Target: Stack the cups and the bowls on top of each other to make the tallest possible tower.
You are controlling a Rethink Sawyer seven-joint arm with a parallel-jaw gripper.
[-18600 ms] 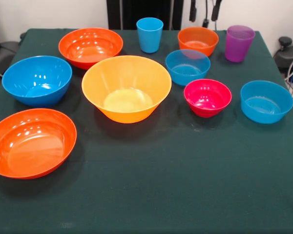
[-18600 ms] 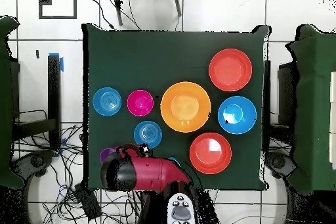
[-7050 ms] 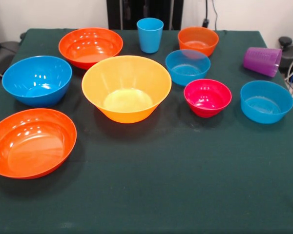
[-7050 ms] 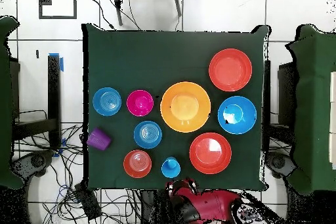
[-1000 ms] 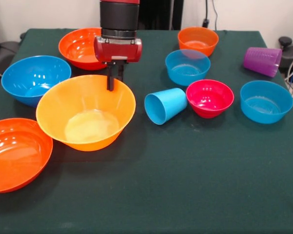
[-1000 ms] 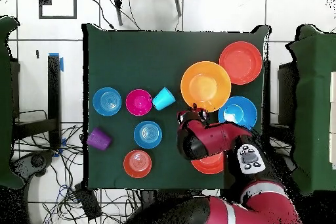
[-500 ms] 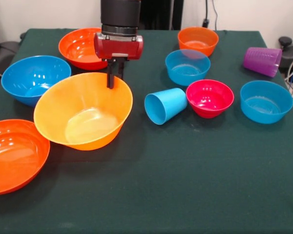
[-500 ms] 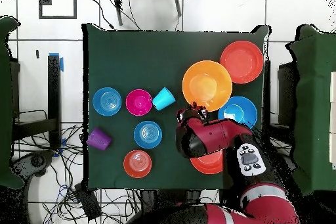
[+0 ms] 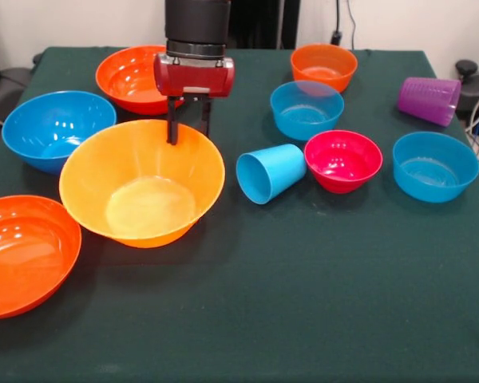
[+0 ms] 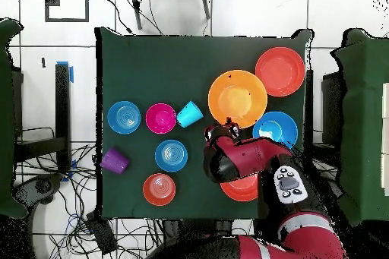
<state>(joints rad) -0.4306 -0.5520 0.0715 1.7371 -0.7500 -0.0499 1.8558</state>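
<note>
My gripper (image 9: 189,134) (image 10: 222,129) hangs open over the far rim of the large yellow-orange bowl (image 9: 142,191) (image 10: 237,98), one finger inside the rim and one outside. The bowl sits flat on the cloth. The light blue cup (image 9: 270,171) (image 10: 189,113) lies on its side against the magenta bowl (image 9: 343,159). On its side at the table's right edge lies the purple cup (image 9: 429,100). A large blue bowl (image 9: 60,128) and two large red-orange bowls (image 9: 136,76) (image 9: 24,251) surround the yellow one. No tower is in view; each piece rests singly.
Two small blue bowls (image 9: 306,108) (image 9: 435,163) and a small orange bowl (image 9: 323,64) stand on the right half of the dark green cloth (image 9: 303,303). In the overhead view my arm (image 10: 251,157) covers part of one red-orange bowl (image 10: 243,189).
The gripper's fingers have spread apart and let go of the yellow-orange bowl's rim. The bowl, tilted half a second ago, has dropped flat and shifted slightly.
</note>
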